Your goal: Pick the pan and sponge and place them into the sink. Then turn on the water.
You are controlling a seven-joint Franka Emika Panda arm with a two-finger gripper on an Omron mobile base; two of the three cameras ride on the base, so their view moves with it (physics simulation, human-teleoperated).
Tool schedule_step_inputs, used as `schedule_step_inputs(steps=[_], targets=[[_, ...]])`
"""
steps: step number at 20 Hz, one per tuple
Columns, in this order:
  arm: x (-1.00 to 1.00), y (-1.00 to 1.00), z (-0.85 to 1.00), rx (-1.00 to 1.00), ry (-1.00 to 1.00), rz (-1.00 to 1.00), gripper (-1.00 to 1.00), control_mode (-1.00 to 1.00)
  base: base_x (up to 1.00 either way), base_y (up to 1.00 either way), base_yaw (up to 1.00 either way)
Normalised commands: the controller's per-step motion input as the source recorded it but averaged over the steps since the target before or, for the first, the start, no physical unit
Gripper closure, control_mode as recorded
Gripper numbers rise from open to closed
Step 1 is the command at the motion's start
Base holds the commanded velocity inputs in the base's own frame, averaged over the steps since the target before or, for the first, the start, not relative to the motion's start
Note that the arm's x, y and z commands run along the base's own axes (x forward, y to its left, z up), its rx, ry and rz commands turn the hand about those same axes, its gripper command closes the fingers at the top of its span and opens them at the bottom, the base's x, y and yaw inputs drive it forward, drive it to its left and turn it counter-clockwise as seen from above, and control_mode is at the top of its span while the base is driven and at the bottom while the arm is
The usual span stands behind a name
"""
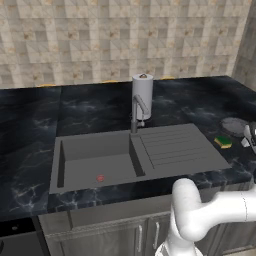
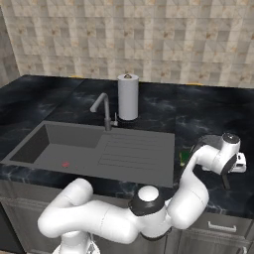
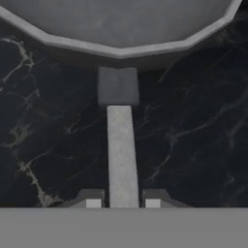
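Black marble counter (image 1: 30,135) under a tiled wall (image 1: 100,35), right of the sink (image 1: 165,150).
The pan (image 3: 121,24) handle is clamped between the gripper (image 3: 123,203) fingertips; the sponge (image 1: 223,142) is seen just beside.

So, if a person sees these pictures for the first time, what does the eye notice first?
Probably the big grey sink set in the black marble counter, its basin bare. Next, in the hand view, the gripper shut on the pan's long handle. The green and yellow sponge lies right of the drainboard.
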Motion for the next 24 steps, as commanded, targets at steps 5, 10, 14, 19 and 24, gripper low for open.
schedule_step_inputs(steps=[5, 10, 14, 19, 24], targets=[[-0.10, 0.36, 0.04, -0.08, 0.00, 0.03, 1.00, -1.00, 0.00, 0.00, 0.00], [-0.31, 0.39, 0.49, -0.07, 0.00, 0.01, 1.00, -1.00, 0.00, 0.00, 0.00], [-0.46, 0.17, 0.75, -0.02, -0.05, 0.00, 1.00, -1.00, 0.00, 0.00, 0.00], [-0.52, 0.07, 0.78, -0.01, -0.11, 0.02, 1.00, -1.00, 0.00, 0.00, 0.00], [-0.46, 0.11, 0.67, 0.00, -0.12, 0.03, 1.00, -1.00, 0.00, 0.00, 0.00]])
